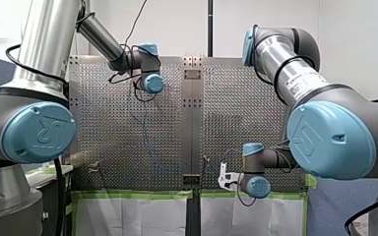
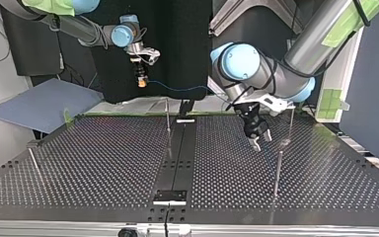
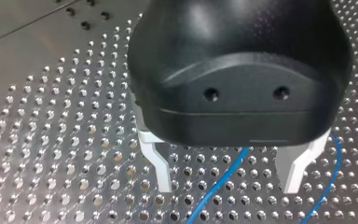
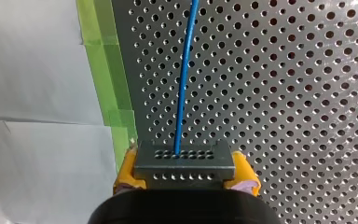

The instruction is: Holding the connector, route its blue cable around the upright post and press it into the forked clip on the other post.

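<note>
your right gripper (image 4: 185, 176) pinches the connector (image 4: 185, 161); cable (image 4: 184, 79) leaves at 12 o'clock. left gripper (image 3: 228, 179) spread above the cable.

right end effector (image 2: 140, 82) – blue cable (image 2: 177, 90) trailing | left end effector (image 2: 259, 139) – fingers (image 2: 253, 143) apart

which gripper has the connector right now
My right gripper: its yellow pads clamp the grey connector with the blue cable leaving it. My left gripper is open, gripping nothing.
</note>
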Controlling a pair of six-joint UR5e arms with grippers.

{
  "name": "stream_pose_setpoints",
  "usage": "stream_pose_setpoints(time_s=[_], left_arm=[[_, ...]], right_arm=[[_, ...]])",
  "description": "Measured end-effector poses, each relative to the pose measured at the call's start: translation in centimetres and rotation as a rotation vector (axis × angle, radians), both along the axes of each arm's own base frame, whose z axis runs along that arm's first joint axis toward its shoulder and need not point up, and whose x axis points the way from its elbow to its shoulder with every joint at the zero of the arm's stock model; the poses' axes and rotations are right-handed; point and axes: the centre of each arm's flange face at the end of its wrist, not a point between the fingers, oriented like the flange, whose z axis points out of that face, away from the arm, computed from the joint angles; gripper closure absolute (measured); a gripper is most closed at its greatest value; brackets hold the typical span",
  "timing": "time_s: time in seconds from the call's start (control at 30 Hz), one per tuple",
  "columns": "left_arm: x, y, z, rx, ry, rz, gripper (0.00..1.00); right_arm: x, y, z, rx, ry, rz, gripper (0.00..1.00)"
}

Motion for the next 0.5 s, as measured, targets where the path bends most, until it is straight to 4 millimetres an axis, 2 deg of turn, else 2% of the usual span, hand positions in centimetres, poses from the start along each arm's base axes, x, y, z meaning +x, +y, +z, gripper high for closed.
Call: stream_pose_setpoints(time_s=[0.27,0.5], left_arm=[[-0.3,0.0,-1.2,-0.009,0.016,-0.008,0.0],[0.1,-0.6,-4.4,0.003,0.074,-0.016,0.0]], right_arm=[[0.0,0.0,0.0,0.0,-0.001,0.0,1.0],[0.0,0.0,0.0,0.001,-0.001,0.0,1.0]])
